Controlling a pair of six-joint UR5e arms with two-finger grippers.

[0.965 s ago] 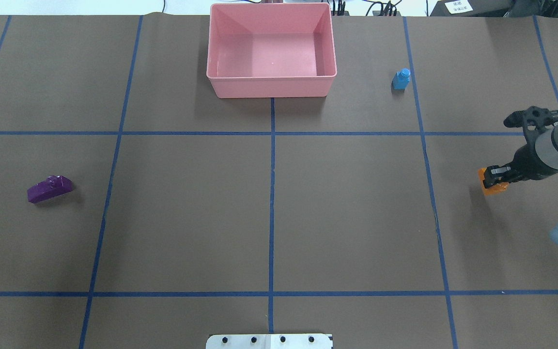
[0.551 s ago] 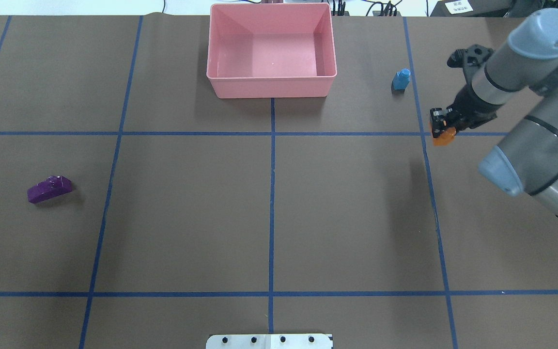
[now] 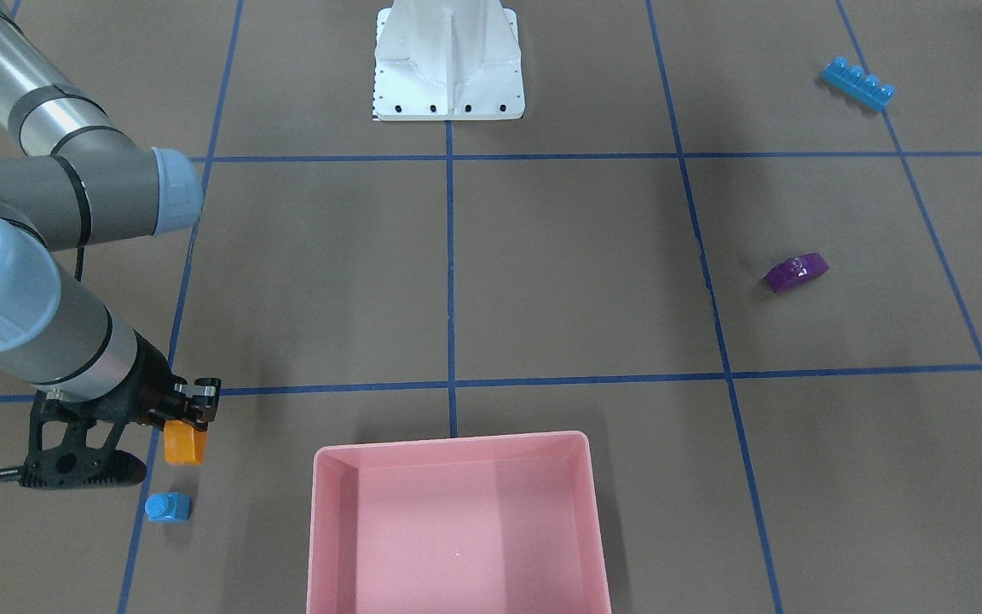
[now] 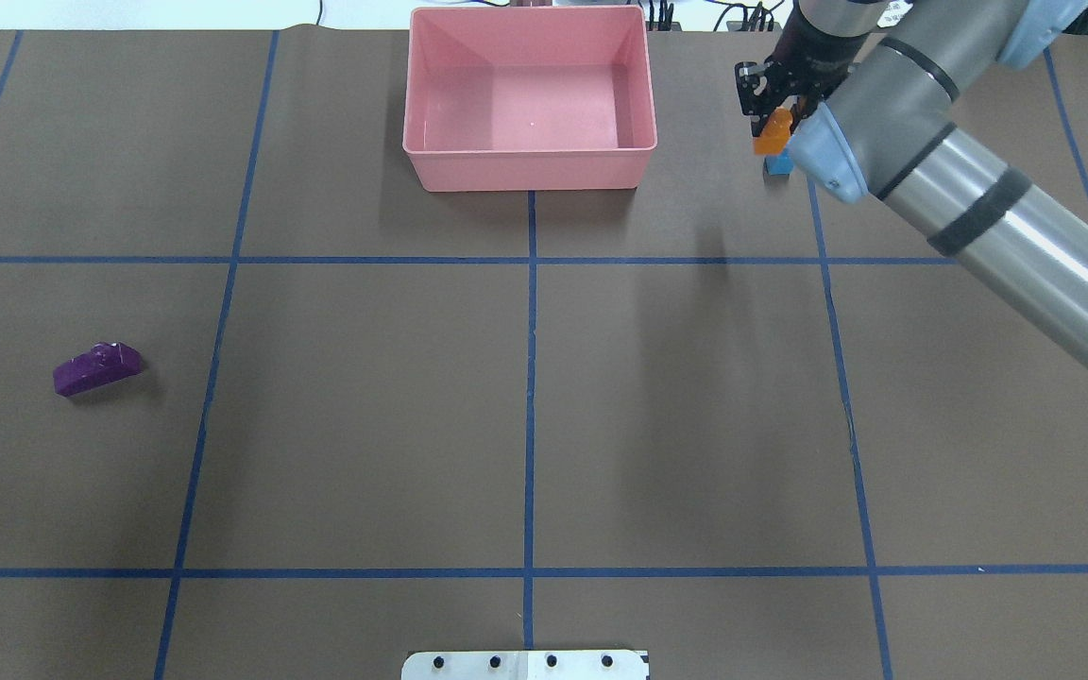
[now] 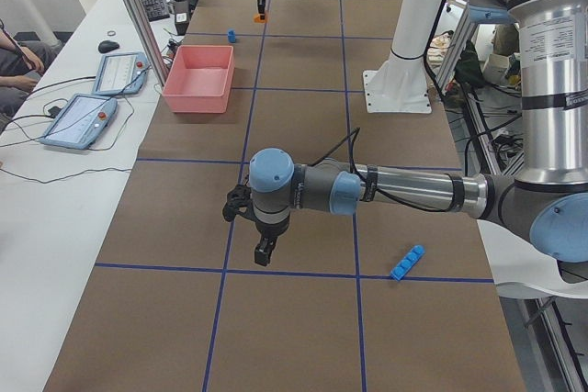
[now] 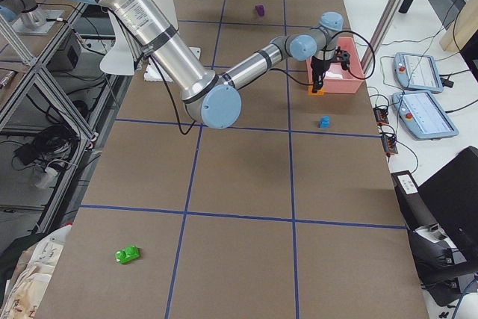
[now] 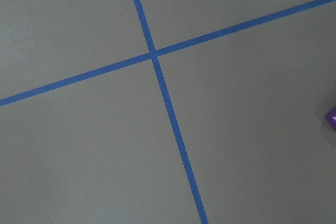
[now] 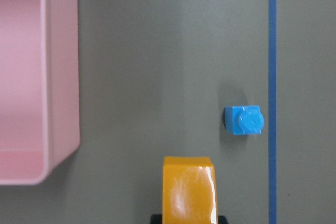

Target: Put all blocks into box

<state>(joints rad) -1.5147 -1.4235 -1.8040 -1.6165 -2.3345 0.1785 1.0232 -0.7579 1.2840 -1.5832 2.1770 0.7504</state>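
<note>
the right hand (image 4: 771,102) is pinching the orange block (image 4: 773,135) between its two fingers, the block hanging below the fingertips at the upper right of the overhead view, off to the right of the pink box (image 4: 525,168) and apart from it. in the right wrist view the orange block (image 8: 189,188) sits at the bottom centre, with the box wall (image 8: 63,77) along the left edge and the tiny blue block (image 8: 244,120) up and to the right, beside a blue tape line (image 8: 272,77). in the front-facing view the tiny blue block (image 3: 169,506) rests on the desk (image 3: 542,281) just below the held orange one (image 3: 183,444), at the lower left, and the box (image 3: 457,443) stands at the bottom centre. the purple block (image 4: 96,367) lies on the desk at the middle left of the overhead view, well apart from the box. the long blue block (image 3: 857,83) lies at the upper right of the front-facing view. the green block (image 6: 128,255) lies at the lower left of the right-side view, far from the box. the left hand (image 5: 264,248) points down over the desk in the middle of the left-side view; its fingers are spread apart. its wrist view shows crossing tape lines and a sliver of purple at the right edge.
</note>
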